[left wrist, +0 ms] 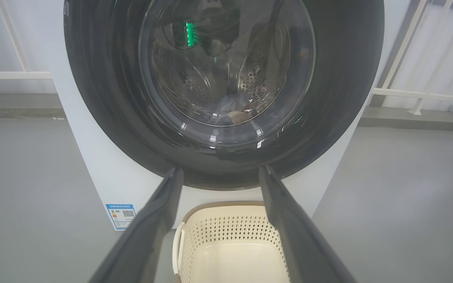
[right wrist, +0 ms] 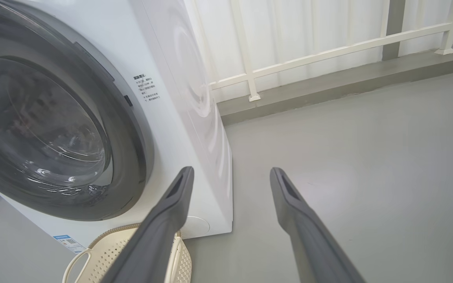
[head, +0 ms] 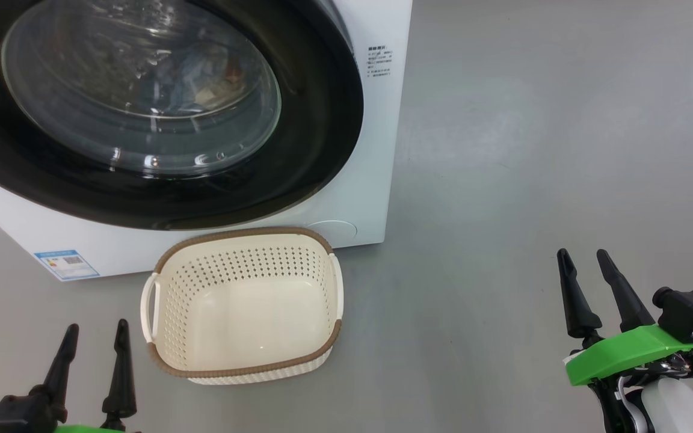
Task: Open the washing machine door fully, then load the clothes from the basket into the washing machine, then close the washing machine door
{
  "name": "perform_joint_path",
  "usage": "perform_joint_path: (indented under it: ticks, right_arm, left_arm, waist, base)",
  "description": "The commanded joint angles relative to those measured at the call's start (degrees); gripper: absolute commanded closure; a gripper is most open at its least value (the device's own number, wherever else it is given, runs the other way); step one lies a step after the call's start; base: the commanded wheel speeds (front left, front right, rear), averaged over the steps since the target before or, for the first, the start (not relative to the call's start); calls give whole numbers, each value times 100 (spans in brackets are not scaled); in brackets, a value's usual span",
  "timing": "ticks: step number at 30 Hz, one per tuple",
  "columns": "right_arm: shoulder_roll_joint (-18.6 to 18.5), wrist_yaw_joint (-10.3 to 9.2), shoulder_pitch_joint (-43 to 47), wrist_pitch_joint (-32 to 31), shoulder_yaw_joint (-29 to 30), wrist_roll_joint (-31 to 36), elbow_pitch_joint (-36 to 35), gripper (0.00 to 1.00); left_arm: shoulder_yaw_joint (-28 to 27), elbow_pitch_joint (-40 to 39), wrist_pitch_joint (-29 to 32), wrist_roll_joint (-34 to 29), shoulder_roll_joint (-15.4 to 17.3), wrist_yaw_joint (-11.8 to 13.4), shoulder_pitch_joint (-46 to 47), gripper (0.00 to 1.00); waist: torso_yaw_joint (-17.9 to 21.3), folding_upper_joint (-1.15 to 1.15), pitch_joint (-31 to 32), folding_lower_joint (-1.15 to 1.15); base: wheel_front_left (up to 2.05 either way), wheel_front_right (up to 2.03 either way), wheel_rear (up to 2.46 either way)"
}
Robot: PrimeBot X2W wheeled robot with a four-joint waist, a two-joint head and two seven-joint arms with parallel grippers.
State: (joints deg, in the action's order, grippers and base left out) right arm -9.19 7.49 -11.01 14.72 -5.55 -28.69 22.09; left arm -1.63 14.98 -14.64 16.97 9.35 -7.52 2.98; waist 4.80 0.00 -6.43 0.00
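Washing machine door [head: 142, 108] looked shut, flush w/ the washing machine [head: 376, 180] front. Clothes [head: 202, 78] were dimly seen thru the glass, in the drum. Basket [head: 244, 231] sat on the floor just in front, nothing in it. Door prob. rigid & fairly heavy, glossy ring slippery, so any push or pull belonged at the ring's outer edge, not the domed glass; handle not clear. Left gripper [head: 97, 325] was low, near the basket's left side, fingers pointing toward the machine, parted, holding nothing. Right gripper [head: 581, 252] was well apart to the right over the floor, fingers likewise parted & unloaded.
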Motion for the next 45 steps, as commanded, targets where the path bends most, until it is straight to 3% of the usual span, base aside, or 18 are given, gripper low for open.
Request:
perform_joint_path:
  ticks: [1, 13, 14, 24, 45]
  right_arm:
    - [-35, 0, 3, 28, -102, 42, -164, 0]
    - [-12, 0, -20, 28, -109, 65, -167, 0]
    - [16, 0, 0, 0, 5, 11, -14, 100]
    - [117, 0, 58, -97, 43, -311, 122, 100]
    - [183, 0, 121, -430, 219, -1403, -26, 100]
  left_arm:
    - [-218, -162, -36, -93, 95, 3, 57, 0]
    - [-321, -211, -36, -85, 60, 3, 52, 0]
    - [-108, -37, 0, -35, -15, 0, 1, 100]
    - [-97, 138, 117, 338, -136, 2, 8, 100]
    - [-160, 107, 463, 1605, -226, 9, 74, 100]
  waist:
    - [-4, 0, -19, 0]
    - [5, 0, -51, 0]
    - [5, 0, -52, 0]
    - [-18, 0, -10, 9]
    - [-100, 0, 98, 0]
  base:
    - [0, 0, 0]
    - [0, 0, 0]
    - [0, 0, 0]
    - [0, 0, 0]
    - [0, 0, 0]
